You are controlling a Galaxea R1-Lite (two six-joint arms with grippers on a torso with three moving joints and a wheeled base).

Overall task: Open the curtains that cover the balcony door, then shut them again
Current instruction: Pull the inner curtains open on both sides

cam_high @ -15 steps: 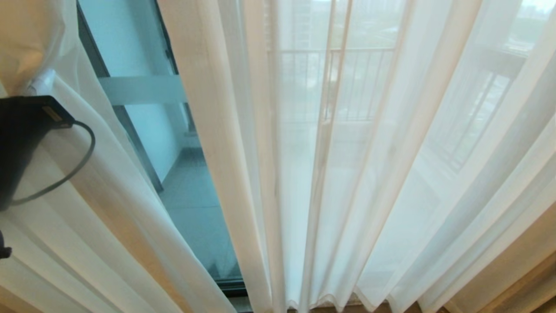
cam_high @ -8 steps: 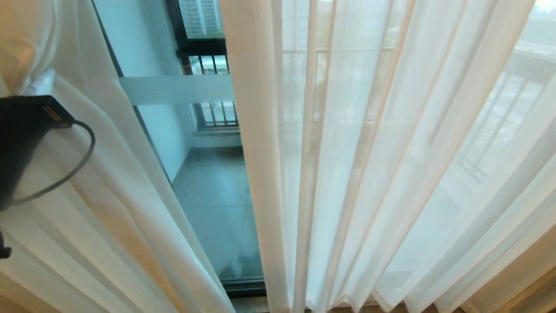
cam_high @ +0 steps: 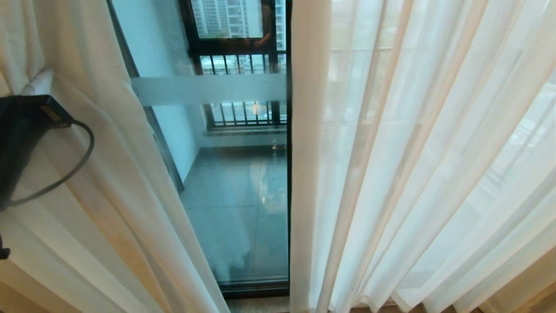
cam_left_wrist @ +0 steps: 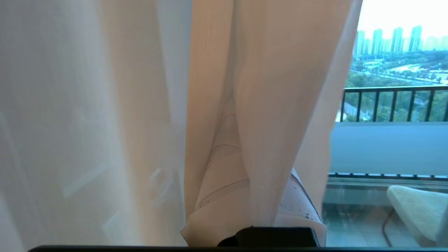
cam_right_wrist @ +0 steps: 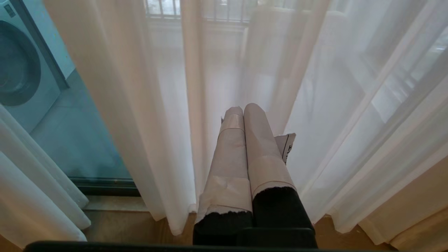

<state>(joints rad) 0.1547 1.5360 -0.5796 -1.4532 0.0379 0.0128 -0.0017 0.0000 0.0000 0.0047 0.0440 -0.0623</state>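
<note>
Daylight is coming in over a grey-tiled balcony floor (cam_high: 234, 204). Beyond it a black-barred railing (cam_high: 243, 114) is fronting tower blocks (cam_high: 226, 17). Beside the floor a washing machine (cam_right_wrist: 17, 66) is standing.

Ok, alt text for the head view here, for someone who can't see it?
Two sheer white curtains hang parted, baring a strip of the dark-framed glass balcony door with a frosted band across it. The left arm sits at the left edge against the left curtain; balcony floor and railing show beyond.
</note>
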